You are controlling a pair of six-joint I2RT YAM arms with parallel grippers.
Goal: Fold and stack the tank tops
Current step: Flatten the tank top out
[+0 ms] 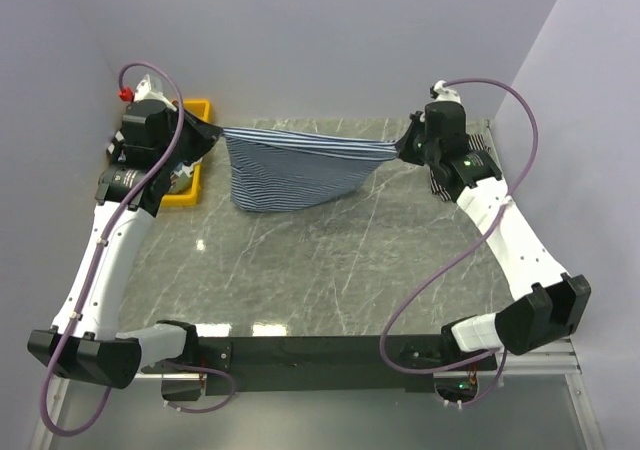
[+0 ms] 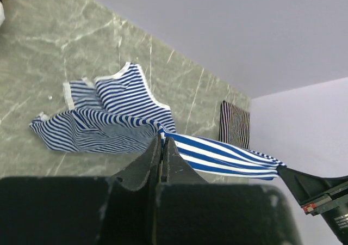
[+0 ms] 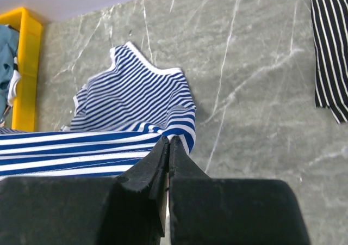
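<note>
Progress is early: left end effector [image 2: 162,139] and right end effector [image 3: 167,140], each pinching an edge, stretch the unfolded blue-and-white striped tank top [image 1: 295,170] over the far bench [image 1: 330,270], one black striped tank top [image 3: 331,49] lies apparently folded far right, and teal fabric [image 3: 7,46] waits in the yellow bin [image 1: 192,198].

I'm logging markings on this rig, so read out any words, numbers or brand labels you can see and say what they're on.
No text is readable in any view.
The sticker on the right gripper: red and white, with pale print beside it, too small and blurred to read.
On the striped top, black top and bin: no print or tags showing.
</note>
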